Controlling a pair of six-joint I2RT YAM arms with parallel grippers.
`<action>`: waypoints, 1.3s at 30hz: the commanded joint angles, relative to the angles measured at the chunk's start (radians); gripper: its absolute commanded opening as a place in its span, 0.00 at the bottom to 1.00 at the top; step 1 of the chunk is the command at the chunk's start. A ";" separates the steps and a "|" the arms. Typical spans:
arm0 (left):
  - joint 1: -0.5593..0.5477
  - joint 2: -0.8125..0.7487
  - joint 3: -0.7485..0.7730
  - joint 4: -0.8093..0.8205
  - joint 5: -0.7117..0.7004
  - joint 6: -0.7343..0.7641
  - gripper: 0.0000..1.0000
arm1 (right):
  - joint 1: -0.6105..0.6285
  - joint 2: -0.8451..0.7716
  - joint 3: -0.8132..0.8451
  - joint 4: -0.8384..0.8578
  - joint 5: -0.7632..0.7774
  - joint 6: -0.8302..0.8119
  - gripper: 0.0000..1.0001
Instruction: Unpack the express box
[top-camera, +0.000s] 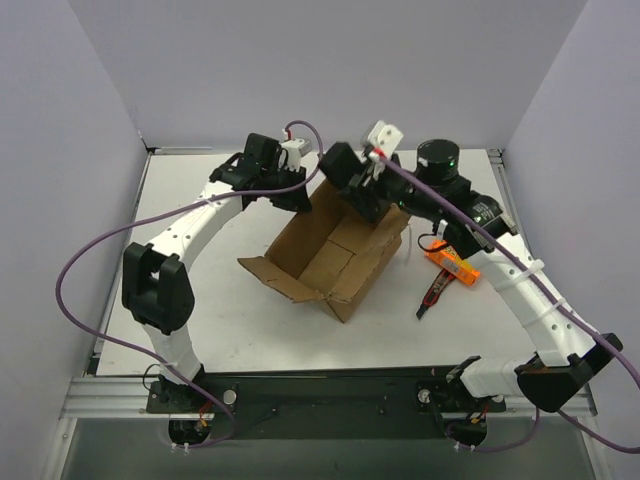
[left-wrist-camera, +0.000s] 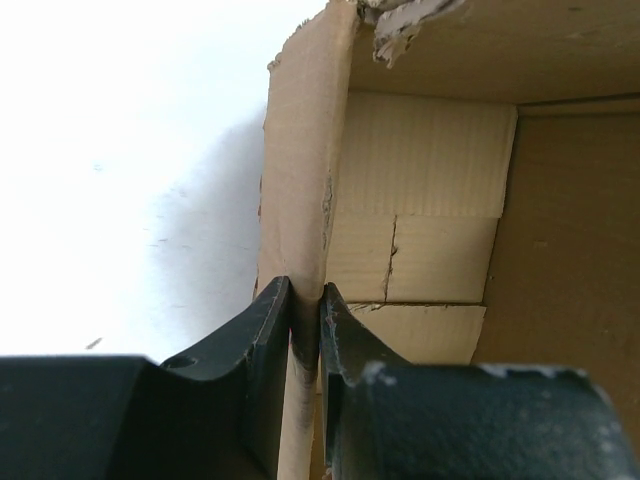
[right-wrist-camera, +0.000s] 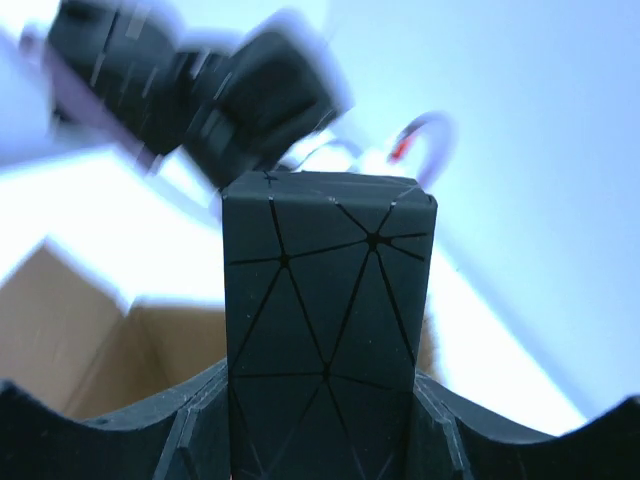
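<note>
Left gripper clamped on a wall of the express box, open at centre of table. Right gripper clamped on black faceted block above it. Judged: removal of contents in hand; next, block to be carried clear and set down.

The express box is matt brown corrugated cardboard with fluting visible inside; its top edge is torn rough and fibrous. The bench is smooth white, faintly scuffed. The left end effector looks like matt black plastic. The black block is matt and scored with fine lines.
</note>
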 joint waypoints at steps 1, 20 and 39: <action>0.022 -0.066 0.073 0.007 -0.030 0.024 0.00 | -0.058 0.065 0.209 0.203 0.063 0.184 0.00; 0.213 -0.163 0.037 -0.073 -0.123 -0.059 0.00 | -0.473 0.066 0.038 0.134 0.480 0.294 0.00; 0.292 -0.149 -0.042 -0.027 0.032 -0.147 0.00 | -0.857 0.359 -0.096 -0.119 0.233 -0.287 0.00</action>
